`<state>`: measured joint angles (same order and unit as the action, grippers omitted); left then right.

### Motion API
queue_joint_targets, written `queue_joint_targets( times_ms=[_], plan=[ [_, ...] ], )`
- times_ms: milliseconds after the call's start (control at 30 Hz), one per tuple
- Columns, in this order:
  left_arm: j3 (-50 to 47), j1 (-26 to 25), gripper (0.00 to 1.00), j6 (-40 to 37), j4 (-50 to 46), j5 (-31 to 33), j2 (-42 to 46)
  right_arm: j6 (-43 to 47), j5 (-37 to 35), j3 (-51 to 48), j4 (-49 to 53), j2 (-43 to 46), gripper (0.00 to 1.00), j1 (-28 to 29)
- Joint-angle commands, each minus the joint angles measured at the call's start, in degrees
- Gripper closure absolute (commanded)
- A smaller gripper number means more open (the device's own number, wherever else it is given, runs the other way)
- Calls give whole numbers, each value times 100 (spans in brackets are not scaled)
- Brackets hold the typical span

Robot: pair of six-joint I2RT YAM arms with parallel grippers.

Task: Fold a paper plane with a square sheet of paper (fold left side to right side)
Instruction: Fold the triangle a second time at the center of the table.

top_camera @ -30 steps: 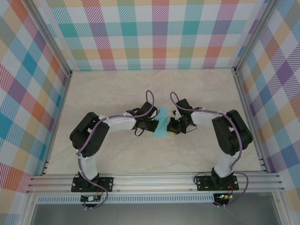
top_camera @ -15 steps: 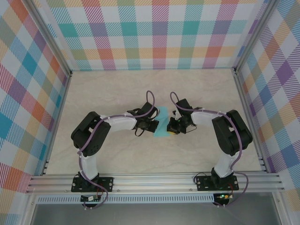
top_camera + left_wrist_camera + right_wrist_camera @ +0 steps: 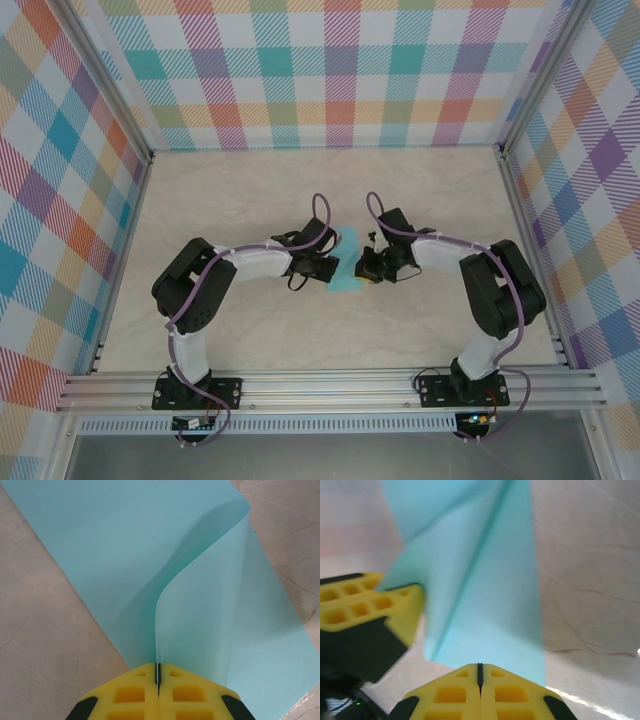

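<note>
The square sheet of paper is light turquoise and lies mid-table between both arms, partly folded. In the left wrist view one flap of the paper curls upright, and my left gripper is shut on its edge. From above, the left gripper sits at the sheet's left side. My right gripper is at the right side. Its yellow jaws are shut at the near edge of the creased paper, with nothing seen between them. The left gripper's yellow fingers show beside the sheet.
The beige marble-patterned table is fenced by plaid walls at the back and both sides. An aluminium rail runs along the near edge, where both arm bases stand.
The right arm's elbow has swung slightly to the right and its gripper has edged a little up along the sheet. The left arm holds still with the paper.
</note>
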<state>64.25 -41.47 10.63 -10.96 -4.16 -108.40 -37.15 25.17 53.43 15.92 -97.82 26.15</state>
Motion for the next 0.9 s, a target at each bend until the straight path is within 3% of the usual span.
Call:
queue_joint_targets(
  times_ms=[0,267,867],
  plan=[
    [79,69,100,-123,-218,-111,-129,-315,454,163,-504,-65,99,-42],
    [61,70,100,-110,-205,-128,-94,-642,653,651,-1013,-671,100,-34],
    [61,66,100,-150,-257,-85,-58,-160,292,1073,-449,-1353,100,4]
  ],
)
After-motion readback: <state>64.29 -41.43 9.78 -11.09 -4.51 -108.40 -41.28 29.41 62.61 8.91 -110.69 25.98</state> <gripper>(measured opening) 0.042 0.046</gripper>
